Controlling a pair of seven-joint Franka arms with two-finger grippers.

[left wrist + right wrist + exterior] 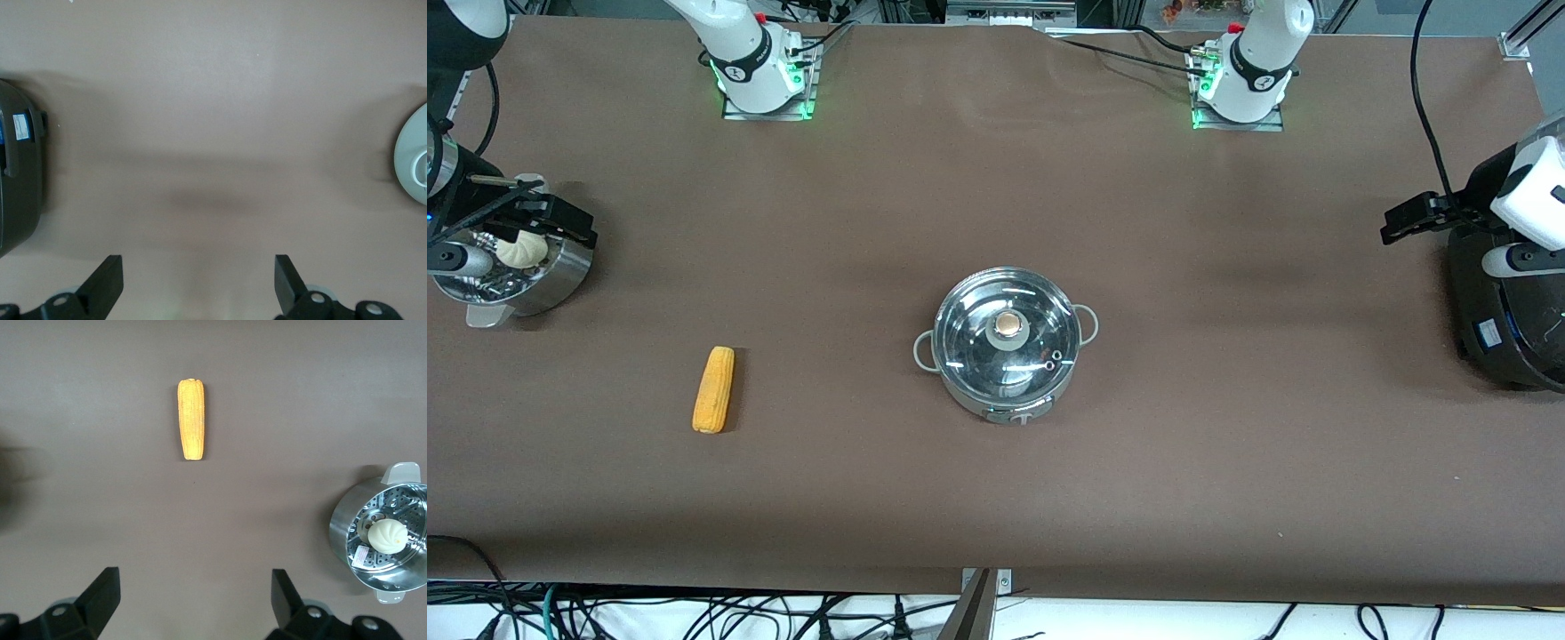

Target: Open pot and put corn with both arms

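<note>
Front view: on the brown bench [996, 498], the lidded steel pot [1005, 342] sits mid-bench, the corn cob [713, 389] toward the right arm's end. Left hand [199, 283] and right hand [195, 600] hover wide open, empty; lifting the glass lid [1007, 333] looks first.

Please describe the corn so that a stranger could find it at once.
Start at the steel pot with a glass lid in the middle of the brown table. Go toward the right arm's end: the corn lies alone on bare cloth. It is the only yellow-orange, tapered thing.
</note>
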